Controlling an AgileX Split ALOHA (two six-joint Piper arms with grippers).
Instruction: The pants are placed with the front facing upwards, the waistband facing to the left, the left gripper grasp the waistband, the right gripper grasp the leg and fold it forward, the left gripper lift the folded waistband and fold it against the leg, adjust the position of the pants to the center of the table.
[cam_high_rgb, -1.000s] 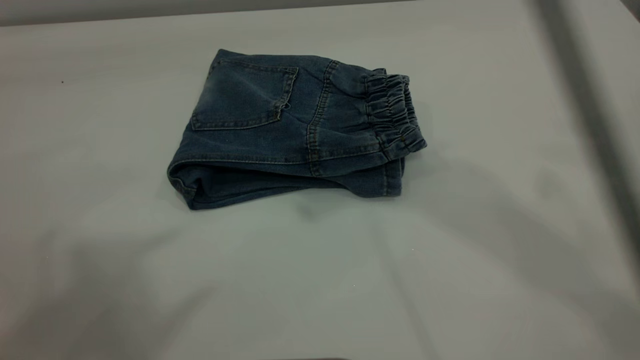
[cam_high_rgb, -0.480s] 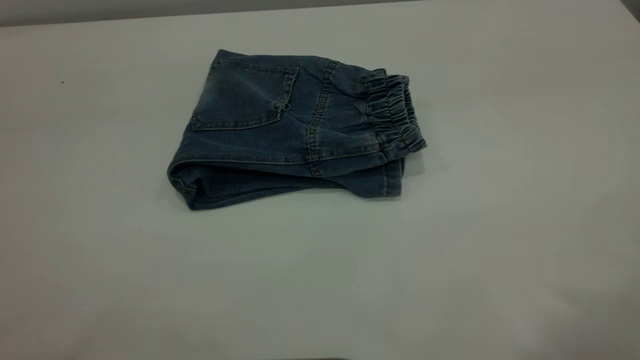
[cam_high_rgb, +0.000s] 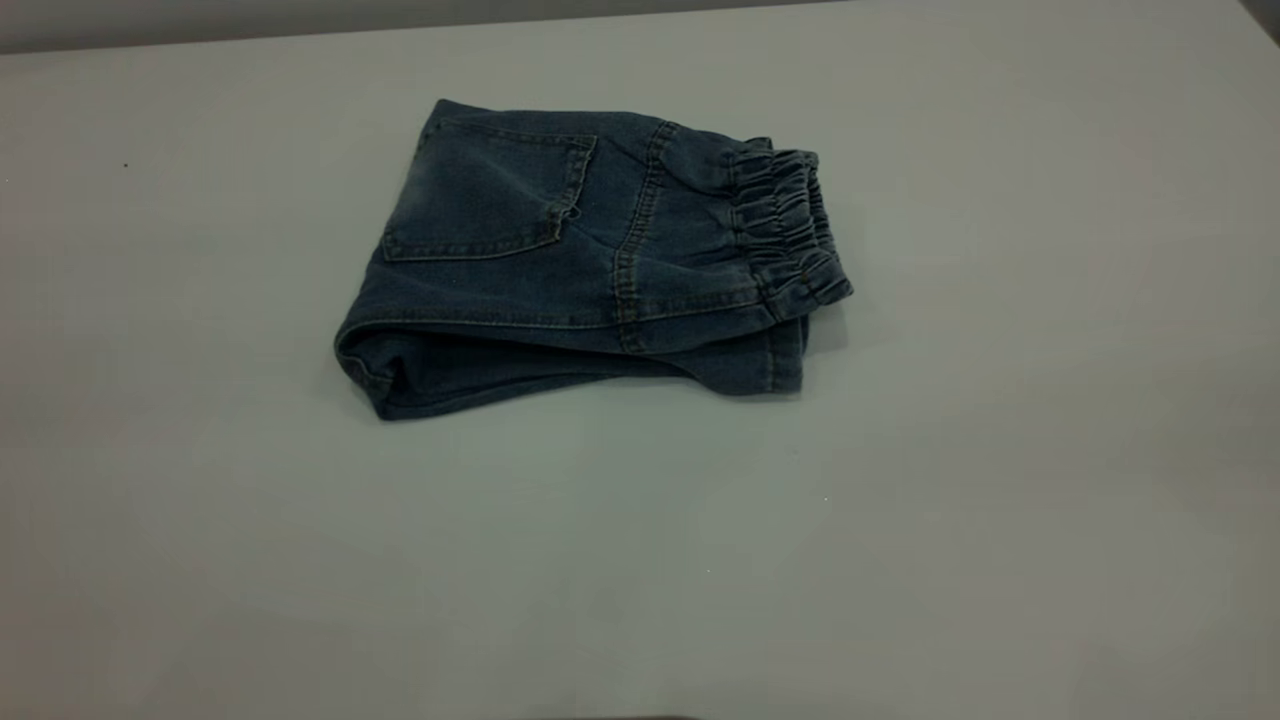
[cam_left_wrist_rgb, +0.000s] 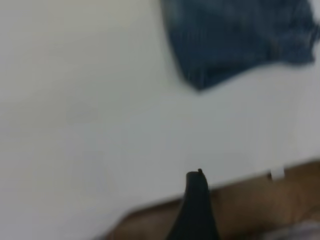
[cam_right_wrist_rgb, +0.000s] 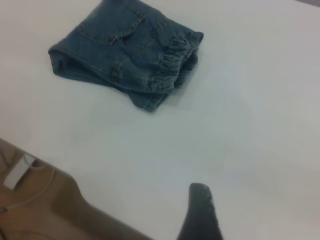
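The pants (cam_high_rgb: 580, 260) lie folded into a compact blue denim bundle on the table (cam_high_rgb: 1000, 500), slightly left of and behind its middle. A back patch pocket (cam_high_rgb: 490, 190) faces up. The gathered waistband (cam_high_rgb: 790, 225) lies on top at the bundle's right end, over the leg hem (cam_high_rgb: 770, 365). Neither gripper appears in the exterior view. In the left wrist view the left gripper (cam_left_wrist_rgb: 197, 200) hangs near the table's edge, well away from the pants (cam_left_wrist_rgb: 235, 40). The right gripper (cam_right_wrist_rgb: 200, 210) is likewise far from the pants (cam_right_wrist_rgb: 125, 50) and touches nothing.
A brown surface (cam_left_wrist_rgb: 250, 205) lies beyond the table's edge in the left wrist view. It also shows in the right wrist view as a brown surface (cam_right_wrist_rgb: 40, 210) with a white cable and tag (cam_right_wrist_rgb: 17, 172). Bare table surrounds the pants on all sides.
The dark arm shadows that crossed the table's right and front have faded away. The pants have not moved.
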